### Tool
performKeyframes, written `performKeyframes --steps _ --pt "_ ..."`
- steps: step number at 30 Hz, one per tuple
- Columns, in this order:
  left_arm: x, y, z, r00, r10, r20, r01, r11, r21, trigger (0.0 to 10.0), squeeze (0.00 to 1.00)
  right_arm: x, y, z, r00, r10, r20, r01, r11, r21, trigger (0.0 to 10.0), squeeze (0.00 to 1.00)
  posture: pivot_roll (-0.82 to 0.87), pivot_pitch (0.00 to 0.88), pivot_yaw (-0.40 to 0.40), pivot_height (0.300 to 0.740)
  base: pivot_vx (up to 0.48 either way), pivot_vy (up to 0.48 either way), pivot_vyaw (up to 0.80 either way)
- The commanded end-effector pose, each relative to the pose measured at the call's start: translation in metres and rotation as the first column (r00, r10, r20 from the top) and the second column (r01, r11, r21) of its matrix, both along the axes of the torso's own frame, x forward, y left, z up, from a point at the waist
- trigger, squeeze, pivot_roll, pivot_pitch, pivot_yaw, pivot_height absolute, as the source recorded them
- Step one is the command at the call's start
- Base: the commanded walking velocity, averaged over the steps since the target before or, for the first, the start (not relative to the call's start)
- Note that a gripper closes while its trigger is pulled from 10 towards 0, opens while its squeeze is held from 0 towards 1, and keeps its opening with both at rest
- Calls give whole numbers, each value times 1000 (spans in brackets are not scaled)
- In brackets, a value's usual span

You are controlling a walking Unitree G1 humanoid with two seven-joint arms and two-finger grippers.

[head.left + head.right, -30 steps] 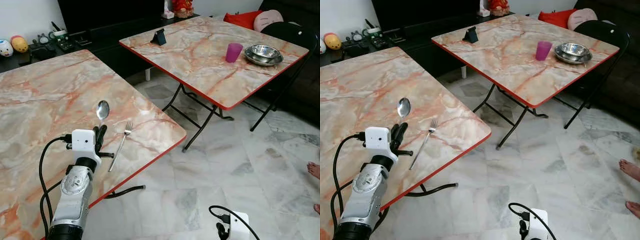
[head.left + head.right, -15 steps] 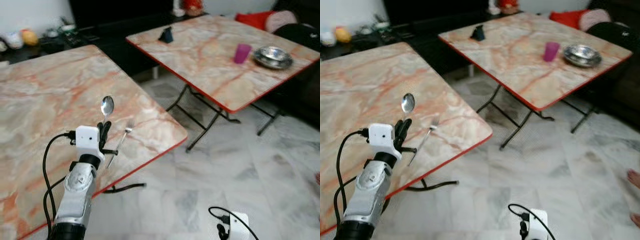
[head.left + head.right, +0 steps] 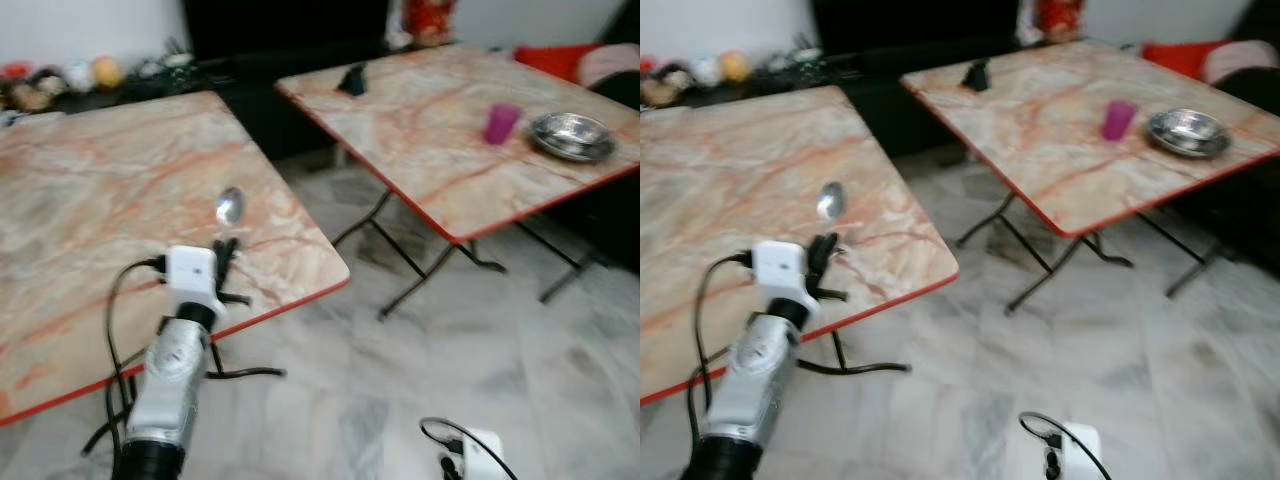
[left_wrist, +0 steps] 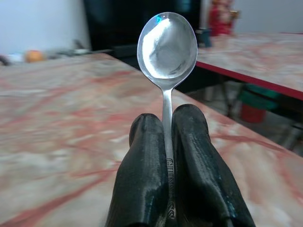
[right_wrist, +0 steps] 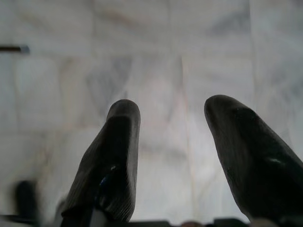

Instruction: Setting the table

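Since the earlier pictures the whole scene is being shifted and blurred by a turn of the camera, while the spoon [image 4: 166, 47] is still being pinched about level by the left gripper [image 3: 224, 262], and the fork that was lying just beside the gripper can no longer be made out. Nearest, the right gripper [image 5: 182, 161] is being held low over the pale marble floor [image 3: 470, 370], its fingers [image 5: 111, 163] being kept spread apart with nothing between them. Only the white block of that wrist is being shown in the eye views, at the bottom edge.

In the left wrist view the spoon's handle is being squeezed between the two black fingers [image 4: 144, 175], pressed together on it, with the bowl sticking out beyond the fingertips; in the eye views the same spoon is being shown only small, over the near marble-patterned table [image 3: 90, 200], close to its red-edged corner.

Farther off, across a gap of floor, a second table [image 3: 430, 130] of the same pattern is being seen on folding legs. On it a purple cup [image 3: 500, 123] is standing near a steel bowl [image 3: 573, 135], and a small dark object [image 3: 351, 79] is sitting by its far edge. Beyond, a dark low cabinet [image 3: 250, 70] with small ornaments is being shown, too blurred to tell apart.
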State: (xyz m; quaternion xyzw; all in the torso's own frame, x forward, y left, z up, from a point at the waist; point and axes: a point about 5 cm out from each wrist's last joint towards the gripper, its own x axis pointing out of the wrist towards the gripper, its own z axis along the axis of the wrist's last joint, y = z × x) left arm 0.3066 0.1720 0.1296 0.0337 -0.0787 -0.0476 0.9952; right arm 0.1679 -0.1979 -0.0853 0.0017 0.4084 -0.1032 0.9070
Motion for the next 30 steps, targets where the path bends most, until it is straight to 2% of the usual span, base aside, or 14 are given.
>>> performKeyframes --steps 1,5,12,21,30 --pt "1 5 -1 1000 18 -11 -18 1000 9 10000 0 -1 7 -1 1000 8 0 -8 1000 15 10000 0 46 0 -31 740 0 -480 0" --pt "2 5 -1 1000 17 -14 -17 1000 9 10000 0 -1 9 -1 1000 20 -1 -20 1000 10 10000 0 42 0 -25 740 0 -480 0" --pt "3 2 -2 1000 12 -23 -12 1000 6 10000 0 5 14 1 999 23 23 -23 1000 17 10000 0 42 0 -23 740 0 -480 735" --pt "6 1 -4 998 43 -36 -43 999 -11 10000 0 7 7 3 999 36 34 -36 999 3 10000 0 42 0 -41 740 0 -471 0" --pt "7 5 -6 996 68 -51 -69 998 -7 10000 0 6 5 3 999 39 30 -39 999 0 10000 0 40 0 -44 740 0 -461 800"
